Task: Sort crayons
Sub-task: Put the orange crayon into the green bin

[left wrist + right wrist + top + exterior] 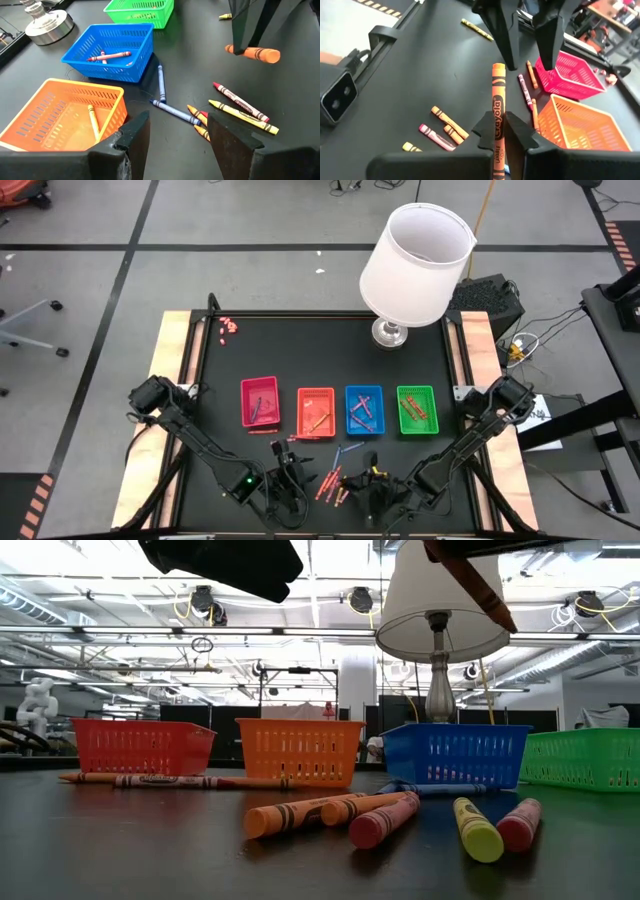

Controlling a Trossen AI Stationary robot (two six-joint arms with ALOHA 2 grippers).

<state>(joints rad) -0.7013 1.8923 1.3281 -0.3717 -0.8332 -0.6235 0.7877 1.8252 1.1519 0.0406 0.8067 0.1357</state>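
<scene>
Right gripper is seen clamped on an orange crayon, which is held lengthwise between the fingers with most of its length projecting forward, lifted clear of the table. The grip is taken near one end only, so the crayon could pivot or slip out during carriage; a tilted release could leave it across the rim of the orange tray rather than inside, or in the neighbouring pink tray. Left gripper is held low with fingers spread and nothing between them, above the loose crayons near the front edge of the table. A clash is judged possible, since both grippers are crowded close together at the table front and the right one's path to the orange tray passes by the left. Both arms are folded inward from the table's sides, wrists pitched downward. The blue tray and green tray already hold crayons.
</scene>
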